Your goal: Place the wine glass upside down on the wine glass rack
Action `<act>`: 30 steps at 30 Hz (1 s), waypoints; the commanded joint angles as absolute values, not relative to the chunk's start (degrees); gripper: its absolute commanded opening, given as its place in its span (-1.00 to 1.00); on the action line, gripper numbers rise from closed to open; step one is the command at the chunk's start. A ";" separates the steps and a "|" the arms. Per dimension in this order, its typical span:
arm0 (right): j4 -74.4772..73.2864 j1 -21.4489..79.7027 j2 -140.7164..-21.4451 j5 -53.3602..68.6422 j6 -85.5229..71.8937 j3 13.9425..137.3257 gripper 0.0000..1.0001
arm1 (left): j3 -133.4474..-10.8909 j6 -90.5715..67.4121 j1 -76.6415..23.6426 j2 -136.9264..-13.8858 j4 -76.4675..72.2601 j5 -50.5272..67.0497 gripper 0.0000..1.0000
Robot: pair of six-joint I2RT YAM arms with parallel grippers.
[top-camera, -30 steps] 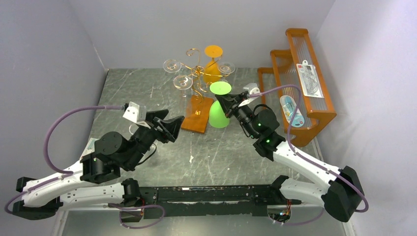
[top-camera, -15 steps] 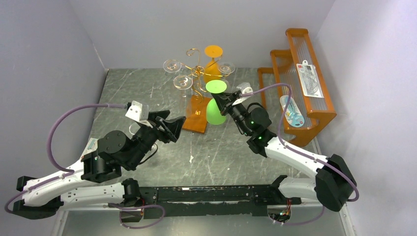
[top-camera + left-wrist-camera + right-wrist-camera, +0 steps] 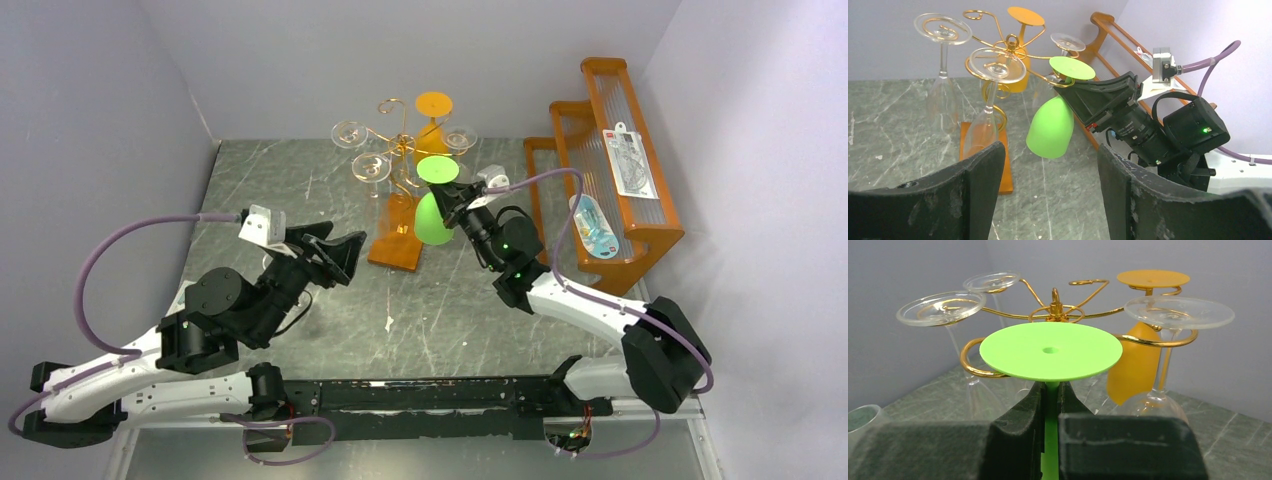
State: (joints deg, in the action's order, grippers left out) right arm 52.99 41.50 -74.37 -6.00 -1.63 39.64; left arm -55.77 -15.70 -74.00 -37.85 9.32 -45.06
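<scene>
On the overhead view the left gripper (image 3: 338, 252) hovered at about 8 o'clock from the wine glass rack (image 3: 400, 140), near its wooden base (image 3: 395, 245) but not touching it. Its fingers (image 3: 975, 192) stood well apart with nothing between them, pointed at the rack over the grey marbled table (image 3: 300, 190).

The rack stood at 12 o'clock in the work area. Three clear glasses hung foot-up from its scroll arms – one at 10 o'clock from the post (image 3: 350, 132), one at 8 o'clock (image 3: 372, 166) and one at 2 o'clock (image 3: 460, 138) – and an orange glass (image 3: 433, 130) hung at 1 o'clock.

The green wine glass (image 3: 430, 222) was upside down, foot on top and bowl below, slightly tilted, at about 4 to 5 o'clock from the post and just beside the base's right edge. My right wrist camera showed its flat foot (image 3: 1050, 350) level with the gold curls and very close in front of them. I could not tell whether the stem had entered a curl.

The right gripper (image 3: 452, 205) was clamped on the green stem just under the foot.

At 3 o'clock from that arm, an orange stepped shelf (image 3: 610, 170) stood against the right wall.
</scene>
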 commanded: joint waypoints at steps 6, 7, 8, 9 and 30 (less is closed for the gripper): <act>53.54 41.33 -77.62 -2.95 -1.22 43.34 -1.00 | -56.17 -16.17 -74.27 -37.31 9.60 -48.04 0.46; 53.45 41.28 -77.74 -2.59 -1.50 43.55 -1.00 | -56.12 -16.16 -74.27 -37.27 9.56 -48.12 0.46; 53.36 41.19 -77.98 -2.37 -1.64 43.83 -1.00 | -56.15 -16.17 -74.27 -37.19 9.53 -48.14 0.47; 53.29 41.19 -78.15 -2.22 -1.85 44.07 -1.00 | -56.07 -16.09 -74.26 -37.18 9.50 -48.09 0.47; 52.74 40.18 -79.80 6.68 -2.12 45.62 -1.00 | -55.76 -16.52 -74.27 -36.42 10.30 -49.29 0.47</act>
